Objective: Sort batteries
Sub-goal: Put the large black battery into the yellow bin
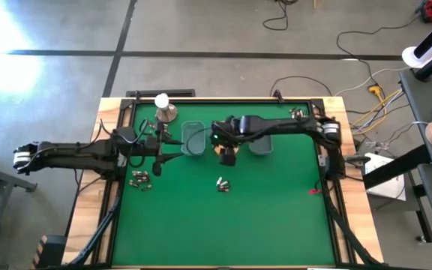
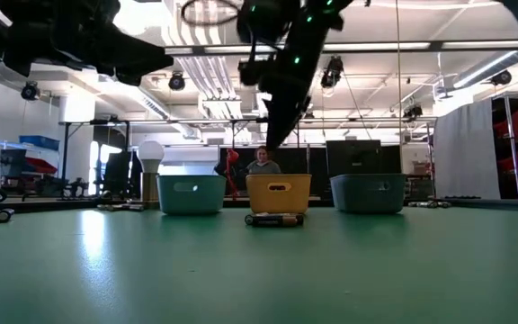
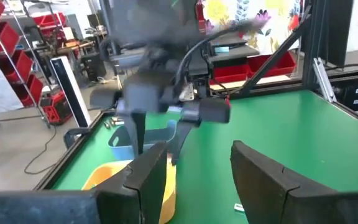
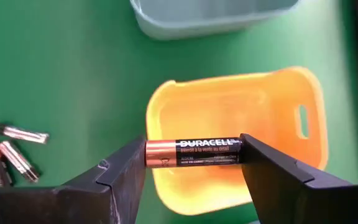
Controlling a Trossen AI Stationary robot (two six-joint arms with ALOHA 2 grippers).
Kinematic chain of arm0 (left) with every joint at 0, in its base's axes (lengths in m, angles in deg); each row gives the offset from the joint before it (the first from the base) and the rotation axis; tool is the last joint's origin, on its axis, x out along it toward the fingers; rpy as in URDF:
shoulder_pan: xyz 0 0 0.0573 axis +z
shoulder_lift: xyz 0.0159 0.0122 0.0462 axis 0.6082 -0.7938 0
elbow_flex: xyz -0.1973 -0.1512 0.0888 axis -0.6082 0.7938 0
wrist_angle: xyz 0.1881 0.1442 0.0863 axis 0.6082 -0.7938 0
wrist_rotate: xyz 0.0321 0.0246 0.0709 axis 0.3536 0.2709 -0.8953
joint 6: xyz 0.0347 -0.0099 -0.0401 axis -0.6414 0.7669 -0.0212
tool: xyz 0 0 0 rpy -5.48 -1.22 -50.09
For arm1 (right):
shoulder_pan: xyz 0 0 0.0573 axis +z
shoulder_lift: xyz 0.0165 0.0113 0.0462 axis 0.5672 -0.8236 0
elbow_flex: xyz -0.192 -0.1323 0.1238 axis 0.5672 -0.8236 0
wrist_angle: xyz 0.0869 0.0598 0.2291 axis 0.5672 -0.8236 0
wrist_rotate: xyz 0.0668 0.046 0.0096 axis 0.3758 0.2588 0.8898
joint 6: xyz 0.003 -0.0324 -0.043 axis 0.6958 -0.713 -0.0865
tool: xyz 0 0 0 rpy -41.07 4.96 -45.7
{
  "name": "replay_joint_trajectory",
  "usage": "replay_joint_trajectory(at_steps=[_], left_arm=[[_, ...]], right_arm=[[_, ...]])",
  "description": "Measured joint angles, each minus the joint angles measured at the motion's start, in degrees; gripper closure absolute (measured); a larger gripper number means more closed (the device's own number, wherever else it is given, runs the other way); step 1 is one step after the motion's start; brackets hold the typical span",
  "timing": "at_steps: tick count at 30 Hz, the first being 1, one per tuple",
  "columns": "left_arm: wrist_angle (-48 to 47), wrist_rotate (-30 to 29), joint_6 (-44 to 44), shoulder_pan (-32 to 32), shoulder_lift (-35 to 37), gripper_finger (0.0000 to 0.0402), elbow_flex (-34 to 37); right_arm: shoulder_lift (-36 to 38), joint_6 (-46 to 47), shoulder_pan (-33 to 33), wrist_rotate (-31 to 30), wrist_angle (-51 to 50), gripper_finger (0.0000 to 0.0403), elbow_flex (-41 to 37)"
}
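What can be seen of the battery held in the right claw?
The battery is a slim cylinder with a coppery end and a black body printed DURACELL in white. It lies crosswise between the two dark fingers of the right claw, pinched end to end, touching nothing else. It hangs in the air directly above the open yellow bin, whose inside looks empty beneath it.
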Motion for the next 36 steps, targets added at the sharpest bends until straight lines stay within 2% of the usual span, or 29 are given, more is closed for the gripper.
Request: replay_joint_trajectory(at_steps=[4, 11, 14, 20, 22, 30, 36], left_arm=[[-0.73, 0.0, -0.2, 0.0, 0.65, 0.0243, 0.0], [-8.4, -0.09, -1.78, 0.0, 4.31, 0.0243, 0.02], [-11.27, -0.09, 0.49, -0.02, 7.1, 0.0243, -0.15], [-27.04, 0.37, 5.35, -0.02, 12.27, 0.0243, -5.86], [-28.32, 0.46, 6.87, -0.13, 13.05, 0.0243, -6.59], [-27.04, 0.46, 7.58, -0.48, 13.87, 0.0243, -6.1], [-27.57, 0.43, 9.19, -0.48, 13.87, 0.0243, -6.14]], right_arm=[[-4.25, -2.22, -3.0, 2.97, -0.77, 0.0177, 2.9], [-9.64, -6.56, -5.96, 5.7, -2.58, 0.0177, 5.79], [-11.53, -7.55, -7.06, 5.99, -3.01, 0.0177, 5.89], [-13.64, -11.38, -7.78, 5.95, -3.13, 0.0177, 5.89], [-13.92, -12.27, -7.86, 5.99, -3.19, 0.0174, 5.86], [-13.26, -12.02, -8.04, 5.77, -3.2, 0.012, 6.02], [-10.35, -11.93, -6.44, 1.86, -6.0, 0.0076, 11.89]])
